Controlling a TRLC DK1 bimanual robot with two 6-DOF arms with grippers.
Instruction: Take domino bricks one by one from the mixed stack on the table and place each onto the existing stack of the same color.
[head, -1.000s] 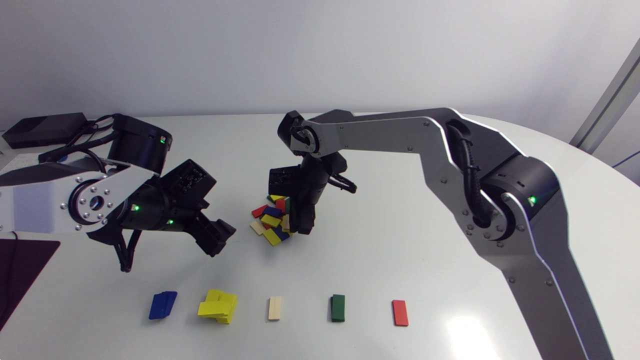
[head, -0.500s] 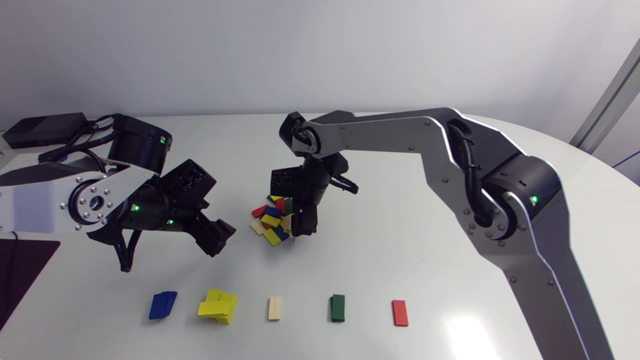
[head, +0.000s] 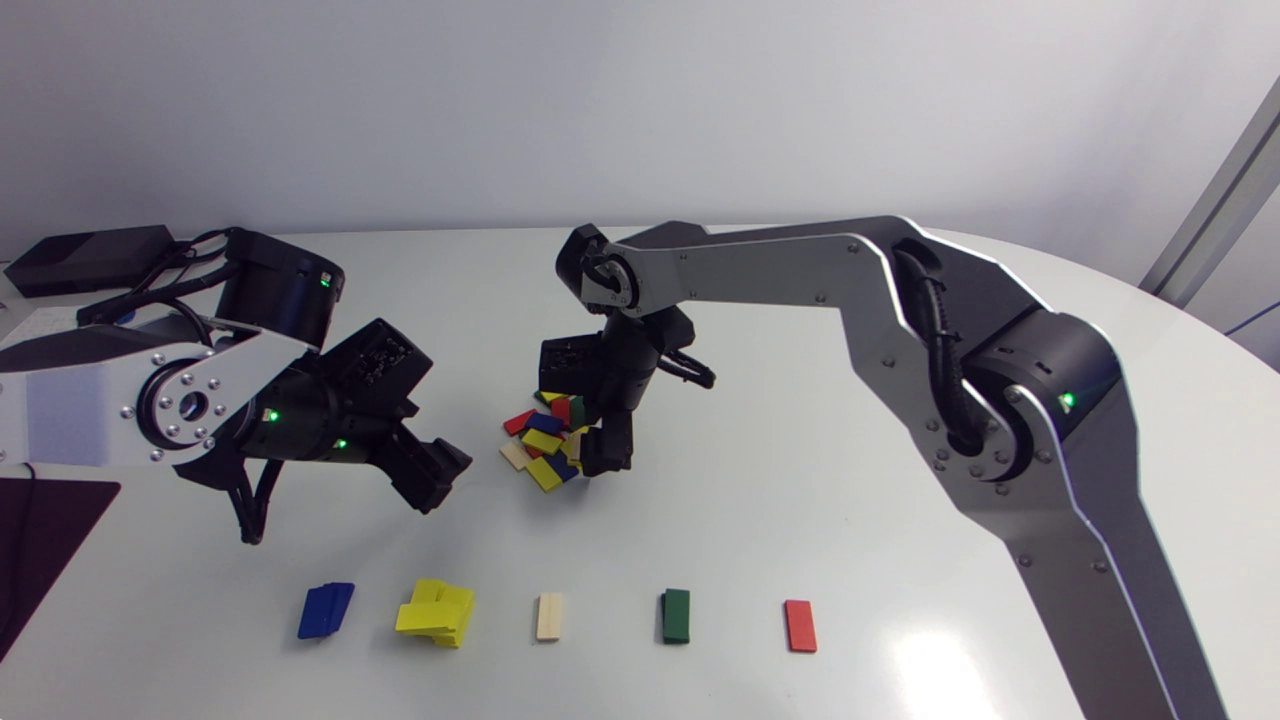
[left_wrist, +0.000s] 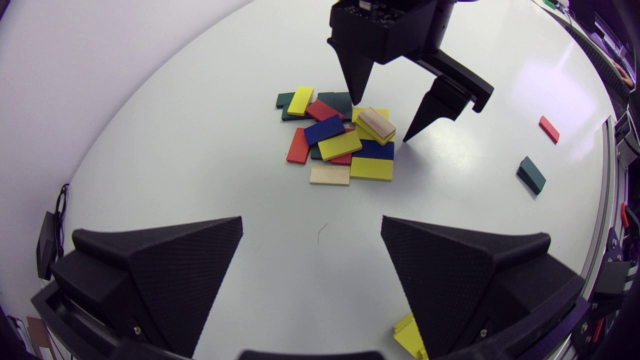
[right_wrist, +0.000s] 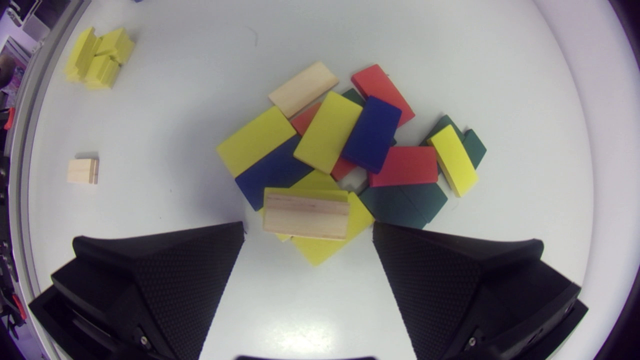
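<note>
Right gripper (right_wrist: 308, 226) over the mixed stack (head: 545, 440), picking step in hand.
Its jaws stand wide, either side of a pale wooden brick (right_wrist: 306, 216) lying topmost on the stack at the middle of the table (head: 800, 520); they seem not to touch it; next it should lower, close, and carry the brick to the wooden stack (head: 549, 616) near the front edge; the left gripper (left_wrist: 311, 225) hovers beside the pile, also wide open.

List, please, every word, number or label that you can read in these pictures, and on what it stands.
None can be read.
The bricks of the mixed stack have plain coloured faces, without numbers or dots.
A pale patch on the left arm shows no legible print.
</note>
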